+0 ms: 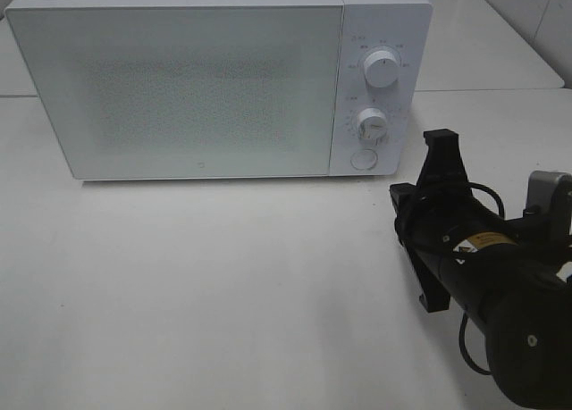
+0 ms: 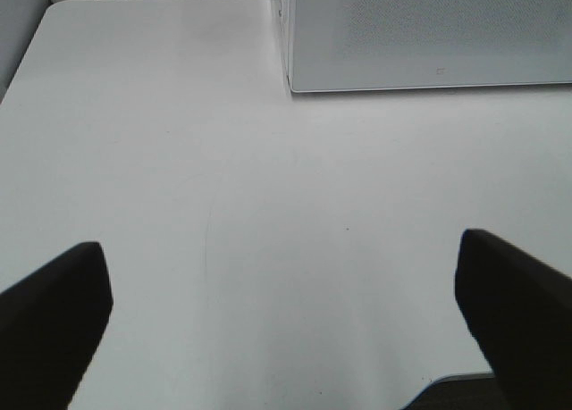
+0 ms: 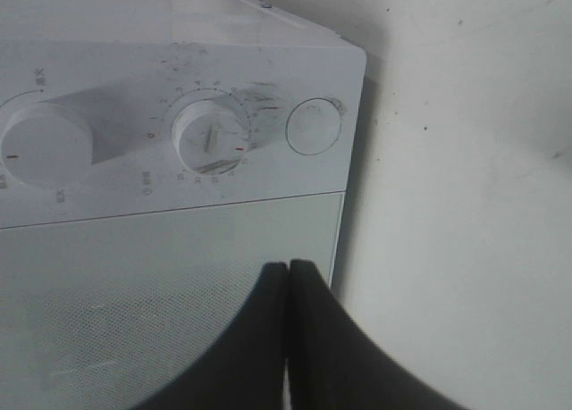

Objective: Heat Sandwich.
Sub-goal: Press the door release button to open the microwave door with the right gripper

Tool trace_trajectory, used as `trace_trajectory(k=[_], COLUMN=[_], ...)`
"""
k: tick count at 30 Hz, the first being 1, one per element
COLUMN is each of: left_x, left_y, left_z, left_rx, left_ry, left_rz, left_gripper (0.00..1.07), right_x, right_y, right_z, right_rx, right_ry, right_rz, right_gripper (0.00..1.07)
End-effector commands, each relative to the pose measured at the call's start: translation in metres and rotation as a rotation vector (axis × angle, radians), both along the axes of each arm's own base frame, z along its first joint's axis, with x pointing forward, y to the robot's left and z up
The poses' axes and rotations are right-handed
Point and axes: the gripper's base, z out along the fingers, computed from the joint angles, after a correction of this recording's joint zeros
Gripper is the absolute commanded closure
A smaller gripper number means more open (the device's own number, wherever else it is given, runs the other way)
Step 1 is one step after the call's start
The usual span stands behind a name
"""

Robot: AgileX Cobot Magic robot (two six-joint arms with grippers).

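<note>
Though clamped tight on nothing, nicely lined up, that right gripper (image 3: 288, 274): rolled on its side, fingers pressed into one blunt tip, pointing toward the microwave (image 1: 219, 79) near the round button (image 3: 314, 127) below the lower dial (image 3: 211, 135). Looks like a poking pose, probably for the door release. Over to the left gripper (image 2: 281, 280): spread wide above bare table (image 2: 223, 160), holding nothing, apparently waiting. No sign of the sandwich anywhere; possibly behind that shut frosted door (image 1: 170, 97), cannot tell.
</note>
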Motion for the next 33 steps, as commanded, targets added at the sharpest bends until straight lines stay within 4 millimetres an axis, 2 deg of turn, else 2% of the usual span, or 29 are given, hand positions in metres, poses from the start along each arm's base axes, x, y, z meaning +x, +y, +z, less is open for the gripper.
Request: trace_trajectory(k=[1,11,17,33], left_x=[0.000,0.000,0.000,0.000], left_y=[0.000,0.000,0.000,0.000], left_z=[0.001,0.001,0.001,0.001], left_rx=[-0.004,-0.004,-0.004,-0.004], left_ry=[-0.017,-0.017,-0.017,-0.017], left_rz=[-0.002,-0.002,-0.002,-0.002], left_gripper=[0.07,0.07,0.07,0.07], right_x=[0.006,0.035,0.063,0.114], right_y=[0.003,0.014,0.019,0.013], right_z=[-0.002,-0.017,-0.024,-0.038], right_rx=[-0.015,0.002,0.034,0.049], right_ry=[0.000,0.037,0.085,0.123], right_rz=[0.005,0.015,0.005,-0.039], right_gripper=[1.07,1.07,1.07,1.07])
